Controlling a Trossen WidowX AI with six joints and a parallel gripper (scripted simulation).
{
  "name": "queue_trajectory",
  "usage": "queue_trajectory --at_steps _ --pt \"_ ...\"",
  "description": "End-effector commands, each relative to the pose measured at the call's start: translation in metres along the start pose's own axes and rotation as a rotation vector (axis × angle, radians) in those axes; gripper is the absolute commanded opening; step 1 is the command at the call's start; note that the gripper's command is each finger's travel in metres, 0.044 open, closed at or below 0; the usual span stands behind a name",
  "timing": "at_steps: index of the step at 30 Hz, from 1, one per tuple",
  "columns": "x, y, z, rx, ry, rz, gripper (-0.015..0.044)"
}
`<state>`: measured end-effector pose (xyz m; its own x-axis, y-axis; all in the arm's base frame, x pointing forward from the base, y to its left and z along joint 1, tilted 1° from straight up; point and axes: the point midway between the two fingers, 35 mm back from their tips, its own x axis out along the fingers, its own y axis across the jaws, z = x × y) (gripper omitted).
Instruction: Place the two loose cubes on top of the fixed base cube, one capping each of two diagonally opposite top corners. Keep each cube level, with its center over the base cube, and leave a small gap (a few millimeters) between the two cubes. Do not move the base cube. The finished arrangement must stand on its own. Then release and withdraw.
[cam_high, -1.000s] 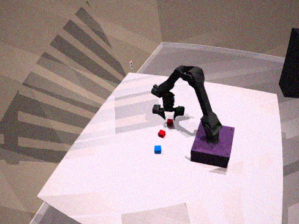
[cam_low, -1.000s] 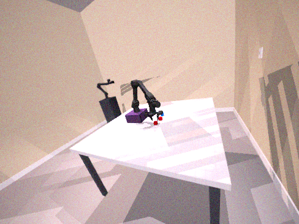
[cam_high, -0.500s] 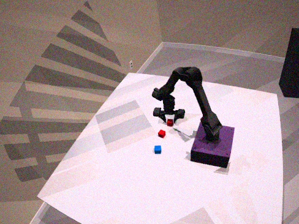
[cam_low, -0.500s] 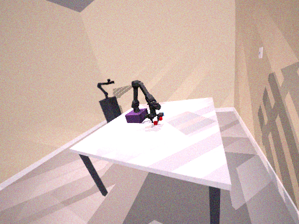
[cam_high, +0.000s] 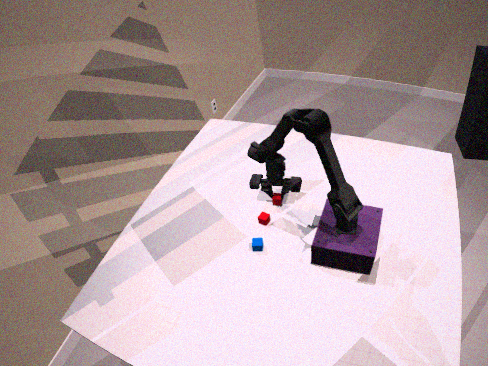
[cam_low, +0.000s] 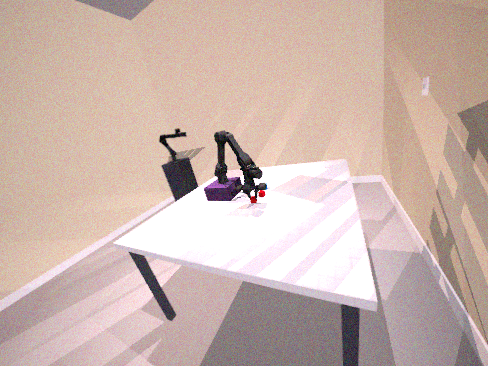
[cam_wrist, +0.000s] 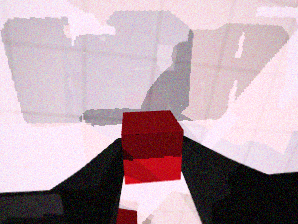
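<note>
A red cube (cam_high: 277, 199) (cam_low: 253, 199) (cam_wrist: 151, 137) sits on the white table (cam_high: 210, 300), between the fingers of my gripper (cam_high: 277, 196) (cam_wrist: 151, 167). In the wrist view both dark fingers press against the cube's sides, so the gripper is shut on it, low at the table top. A second red cube (cam_high: 264, 218) (cam_low: 261, 193) (cam_wrist: 126, 217) lies a little nearer the front. A blue cube (cam_high: 257, 244) lies beyond that one, in line with the two red cubes. All three cubes stand apart from each other.
The arm rises from a purple base block (cam_high: 350, 240) (cam_low: 220, 191) to the right of the cubes. A dark stand (cam_high: 472, 100) (cam_low: 179, 175) is off the table behind the arm. The table edge (cam_low: 250, 275) is far from the cubes.
</note>
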<state>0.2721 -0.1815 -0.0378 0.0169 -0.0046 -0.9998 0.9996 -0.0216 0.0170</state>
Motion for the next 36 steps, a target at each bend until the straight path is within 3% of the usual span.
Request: queue_trajectory --at_steps 1,28,36 --pt "-0.013 0.004 0.002 0.003 -0.002 0.010 0.0105" --pt "-0.098 0.000 0.000 0.003 -0.003 0.010 0.0105" --pt "-0.098 0.007 -0.013 -0.152 -0.002 0.011 0.0105"
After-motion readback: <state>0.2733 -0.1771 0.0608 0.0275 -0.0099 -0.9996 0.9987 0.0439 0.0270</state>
